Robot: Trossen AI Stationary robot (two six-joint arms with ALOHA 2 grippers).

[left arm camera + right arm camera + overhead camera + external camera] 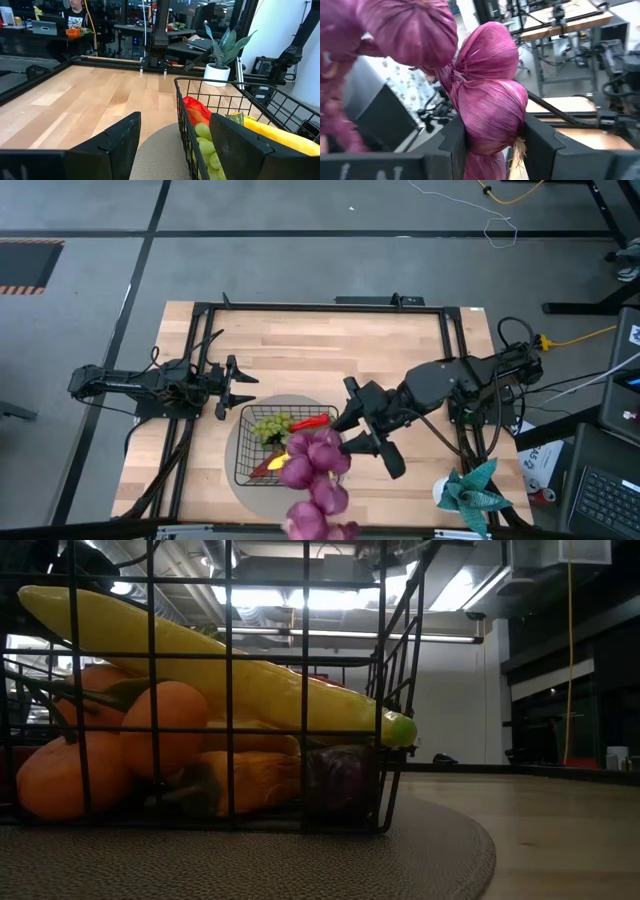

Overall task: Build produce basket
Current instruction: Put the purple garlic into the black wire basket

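Observation:
The black wire basket (pixel 247 450) stands on a round grey mat (pixel 238 480) near the table's front. In it lie green grapes (pixel 270 425), a red chili (pixel 310 422), a yellow banana (pixel 220 670), orange tangerines (pixel 100 750) and a dark eggplant (pixel 340 775). My right gripper (pixel 347 435) is raised over the basket's right side, shut on a string of purple bulbs (pixel 315 480). Left of the basket, my left gripper (pixel 238 385) waits open, pointing level at the basket's corner (pixel 182 100). My right gripper pinches one purple bulb (pixel 492 115) at the string's end between its two fingers (pixel 455 145). The fingers come about level from the table's right. The other bulbs (pixel 415 30) reach on past the fingertips toward the table's near edge, all lifted clear of basket and table.
A small potted plant (pixel 470 495) stands at the table's near right corner. A black frame rail (pixel 320 307) runs round the wooden table top. Bare wood lies behind the basket (pixel 100 95). A person (pixel 75 12) sits at a desk far behind the table.

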